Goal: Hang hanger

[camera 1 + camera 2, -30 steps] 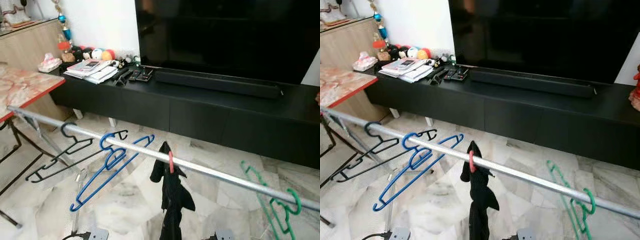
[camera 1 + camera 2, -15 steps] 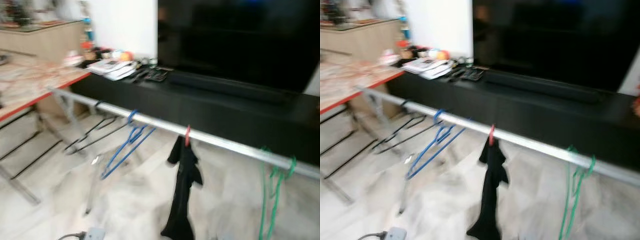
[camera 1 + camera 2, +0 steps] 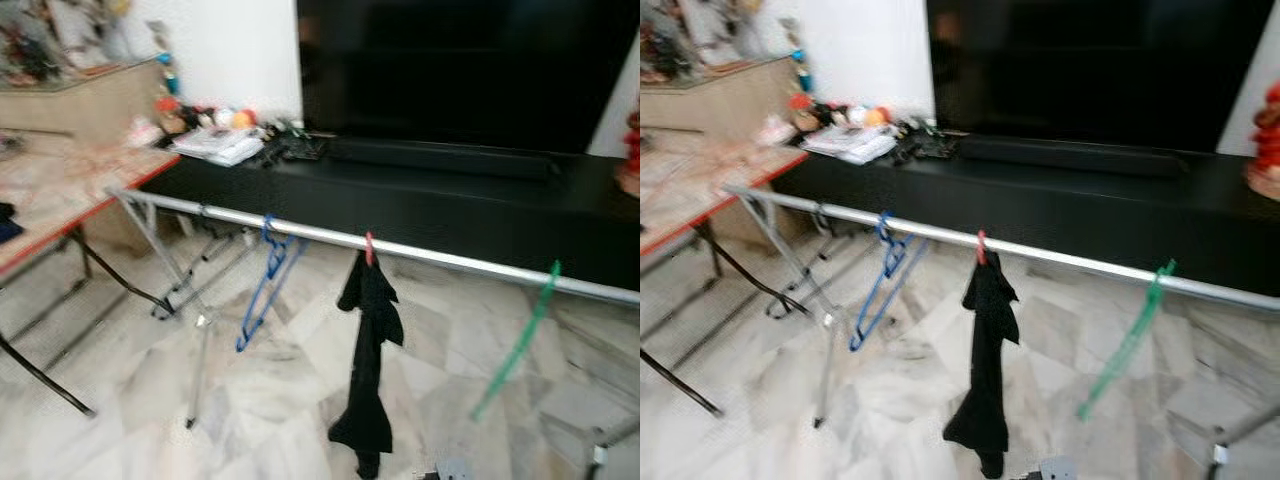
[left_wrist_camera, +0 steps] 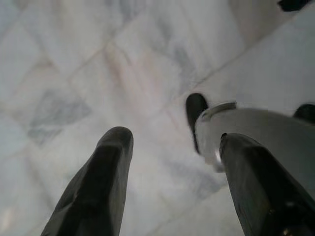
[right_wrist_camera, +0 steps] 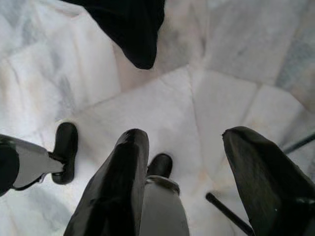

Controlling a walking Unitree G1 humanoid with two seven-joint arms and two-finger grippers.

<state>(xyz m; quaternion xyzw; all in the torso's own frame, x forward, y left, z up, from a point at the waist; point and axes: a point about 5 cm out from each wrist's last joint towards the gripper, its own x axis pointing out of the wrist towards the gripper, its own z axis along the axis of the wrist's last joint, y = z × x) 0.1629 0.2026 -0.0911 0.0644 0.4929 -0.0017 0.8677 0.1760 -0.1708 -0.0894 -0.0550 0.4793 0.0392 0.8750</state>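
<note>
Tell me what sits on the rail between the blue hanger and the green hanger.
One thing: a black garment on a red hanger hangs from the rail, roughly midway between the blue hanger and the green hanger. The rail on either side of it looks bare.

A rail [image 3: 450,260] crosses the room in front of a long cabinet [image 3: 480,205]. Along it hang, left to right, two hangers [image 3: 262,290], a garment [image 3: 368,370] and another hanger [image 3: 515,345]. A surface [image 3: 60,190] stands at the left.

Rail [image 3: 440,258] cut off at right edge, blurred.
</note>
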